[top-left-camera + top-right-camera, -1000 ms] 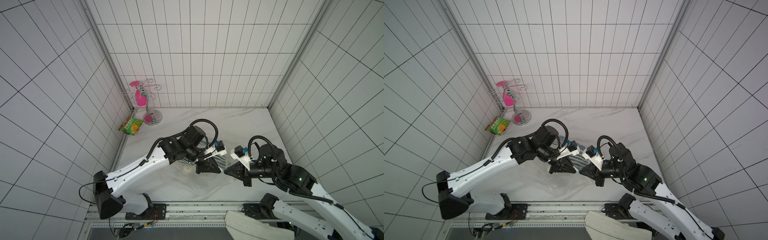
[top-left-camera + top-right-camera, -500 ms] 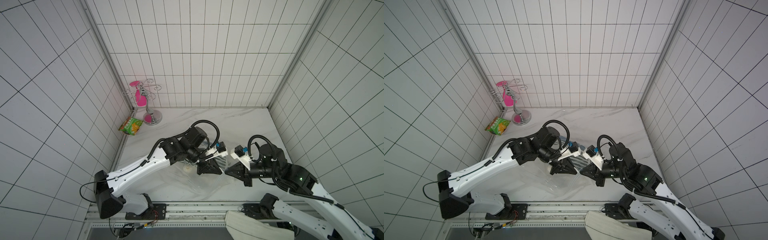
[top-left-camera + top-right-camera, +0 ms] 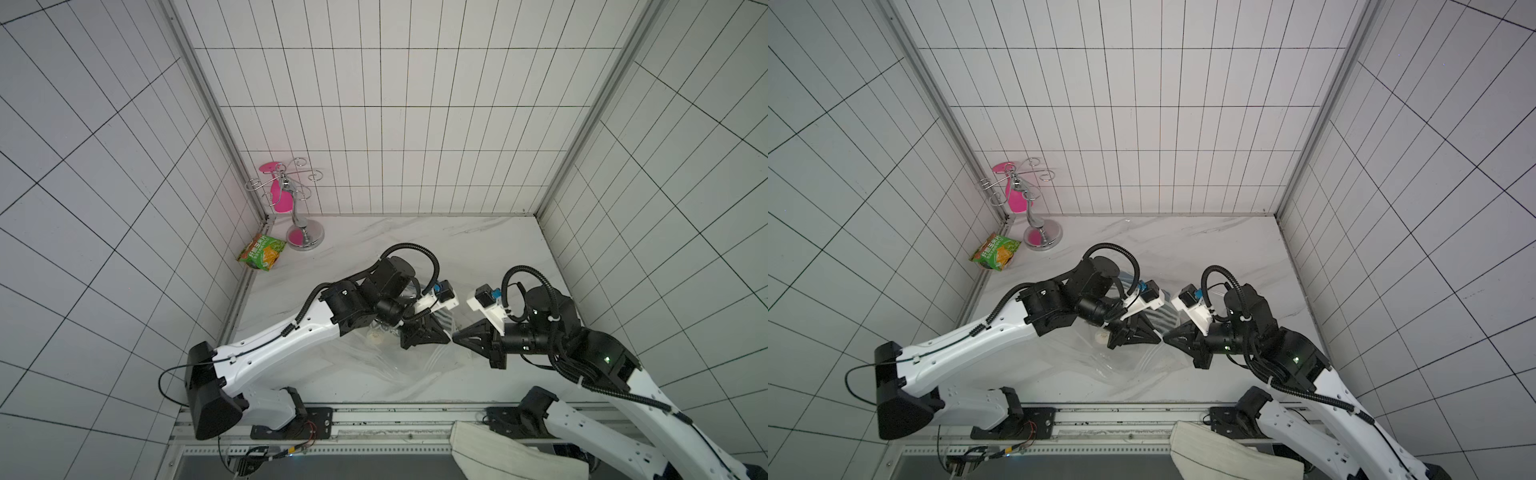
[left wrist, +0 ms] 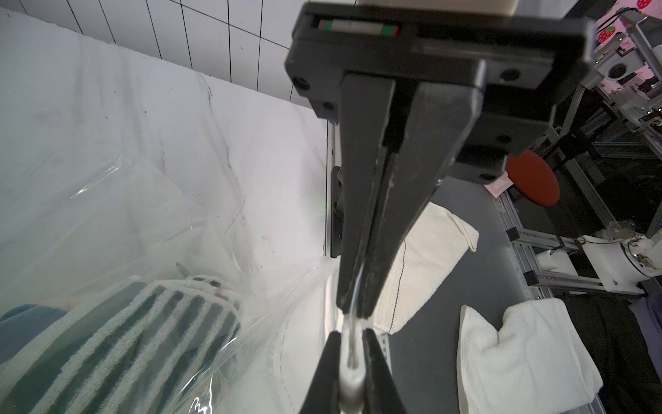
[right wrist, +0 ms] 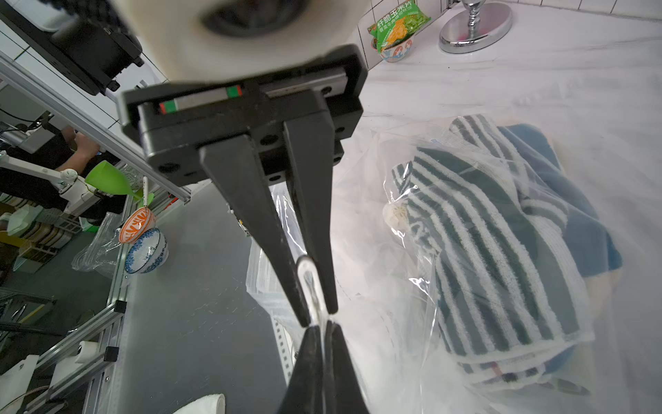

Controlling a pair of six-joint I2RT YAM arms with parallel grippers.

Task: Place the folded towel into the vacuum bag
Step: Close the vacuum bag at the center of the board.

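We see barely any change from a second ago: left gripper [image 3: 446,341] and right gripper [image 3: 456,337] still pinched tight, tip to tip, on the edge of the vacuum bag [image 3: 419,365], striped towel [image 5: 483,251] inside.

- One vacuum bag [image 3: 415,374], with one round white valve [image 3: 376,337] on it.
- Two tools, the left tool [image 3: 448,340] and the right tool [image 3: 455,337], both at the bag's raised edge.
- One striped towel [image 5: 483,258] inside the bag, with one blue cloth [image 5: 530,143] touching it.
- One green snack packet [image 3: 262,252], well apart from the bag, by the wall.
- One metal stand [image 3: 306,240] just beside that packet, carrying one pink goblet [image 3: 281,199].
- Two pale cloths off the tabletop, beyond the bag: one cream cloth [image 4: 422,258] and one white towel [image 4: 519,351].
- Two bowls off the tabletop: one orange bowl [image 5: 138,220] and one blue bowl [image 5: 148,247].
- One green goblet [image 5: 107,177] near those bowls.
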